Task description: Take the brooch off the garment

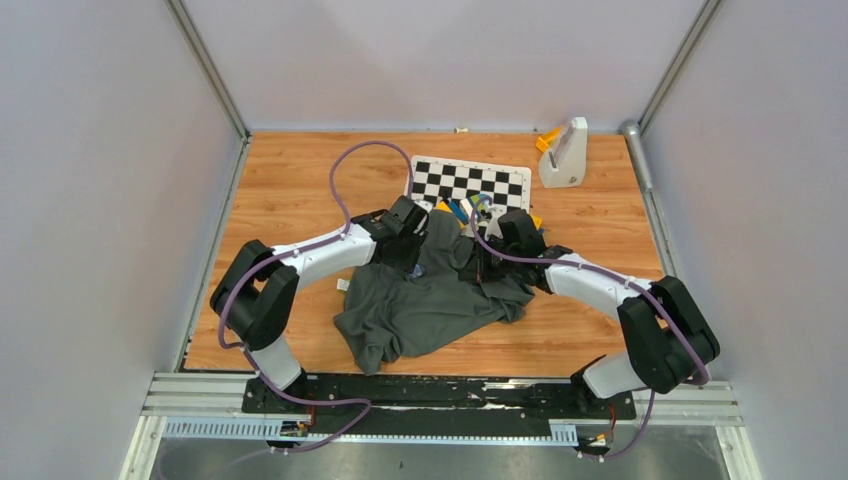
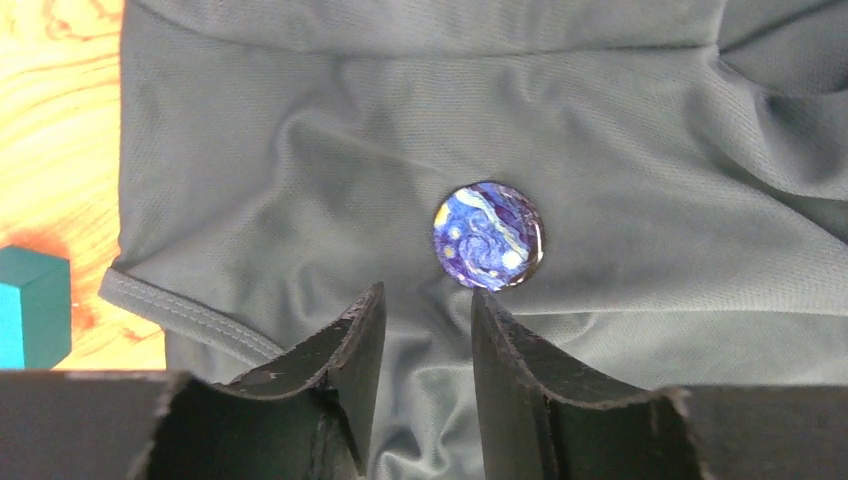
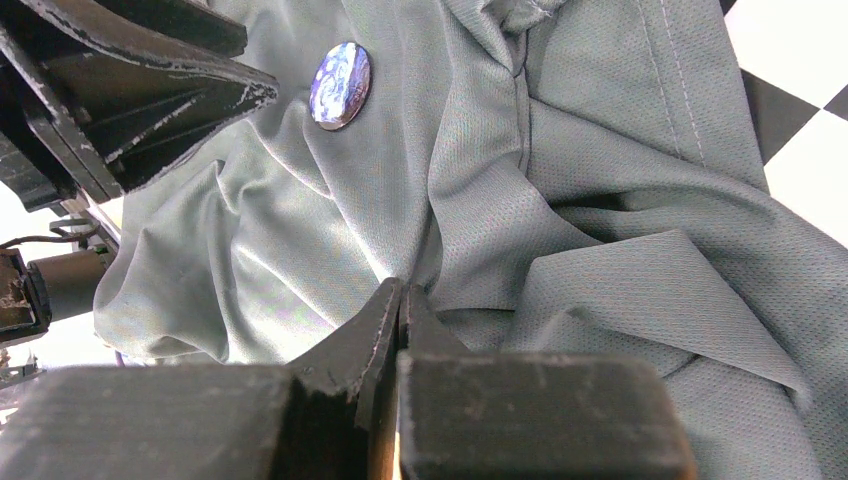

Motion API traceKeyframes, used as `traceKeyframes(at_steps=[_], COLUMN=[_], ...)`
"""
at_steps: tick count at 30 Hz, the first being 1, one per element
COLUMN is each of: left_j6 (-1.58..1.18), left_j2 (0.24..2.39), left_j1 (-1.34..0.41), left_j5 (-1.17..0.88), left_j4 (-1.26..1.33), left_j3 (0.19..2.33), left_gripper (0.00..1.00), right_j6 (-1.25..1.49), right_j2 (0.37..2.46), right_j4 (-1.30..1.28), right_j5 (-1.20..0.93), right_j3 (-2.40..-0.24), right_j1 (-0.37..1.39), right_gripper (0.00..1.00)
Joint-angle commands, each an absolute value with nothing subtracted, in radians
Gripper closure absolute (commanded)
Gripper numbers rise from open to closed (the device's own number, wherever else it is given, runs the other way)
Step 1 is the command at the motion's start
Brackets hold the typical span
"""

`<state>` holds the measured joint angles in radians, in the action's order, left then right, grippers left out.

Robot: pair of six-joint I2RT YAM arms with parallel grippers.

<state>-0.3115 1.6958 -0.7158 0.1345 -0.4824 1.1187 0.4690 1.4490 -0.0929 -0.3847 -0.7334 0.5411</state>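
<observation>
The garment (image 1: 430,310) lies crumpled on the bench (image 1: 290,190), its far edge lapping the chequered board (image 1: 470,183). The brooch (image 2: 488,236), a round blue badge with a swirled pattern, sits pinned on a fairly smooth stretch of the cloth. The left fingers (image 2: 362,330) hang just short of the brooch, released, with a clear gap between them. As far as the left wrist view shows, their tips touch neither the badge nor the fabric. That stance reads as an approach lined up so the two tips can close on opposite edges of the disc. The right fingers (image 3: 398,312) are clenched on a fold of the garment a little to the side of the brooch, and creases run outward from the pinch. The likely reason is anchoring: soft cloth would rise with the badge when it is pulled, so one arm holds the shirt down or taut while the other works the brooch free. In the right wrist view the brooch stands slightly tilted on a ridge of fabric, just beside the left arm's parted tips. The brooch is not yet off, and taking hold of it looks to be the step in hand
</observation>
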Motion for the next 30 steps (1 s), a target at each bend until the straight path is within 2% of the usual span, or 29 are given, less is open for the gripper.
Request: traceKeyframes(at_steps=[1,3,7,16,19,20,22,30], left_j6=[-0.283,-0.288,-0.300,-0.333,-0.347,-0.348,-0.346,-0.333], left_j2=[1.670,1.688,1.765,1.863,1.847,1.838,1.806,1.685], left_j1=[-0.723,-0.738,-0.770,-0.765,-0.731,-0.723,-0.719,-0.707], left_j5=[0.071,0.063,0.089,0.122,0.090,0.087,0.096,0.066], left_j4=[-0.429,-0.423,-0.436,-0.449,-0.432,-0.428,-0.415,-0.323], left_j3=[1.115,1.126,1.163,1.190,1.170,1.165,1.148,1.066], left_gripper=[0.49,0.42,0.34,0.32,0.43,0.54,0.69,0.98], right_j6=[0.466,0.466,0.468,0.472,0.472,0.471,0.471,0.471], right_j2=[1.421,1.423,1.425,1.428,1.423,1.419,1.414,1.415], right_j4=[-0.063,-0.063,-0.063,-0.059,-0.060,-0.059,-0.059,-0.050], right_j5=[-0.393,-0.395,-0.393,-0.398,-0.397,-0.395,-0.394,-0.406], right_j3=[-0.734,-0.734,-0.733,-0.731,-0.729,-0.728,-0.726,-0.724], right_j1=[0.546,0.546,0.547,0.546,0.546,0.546,0.546,0.546], right_gripper=[1.00,1.00,1.00,1.00,1.00,1.00,1.00,1.00])
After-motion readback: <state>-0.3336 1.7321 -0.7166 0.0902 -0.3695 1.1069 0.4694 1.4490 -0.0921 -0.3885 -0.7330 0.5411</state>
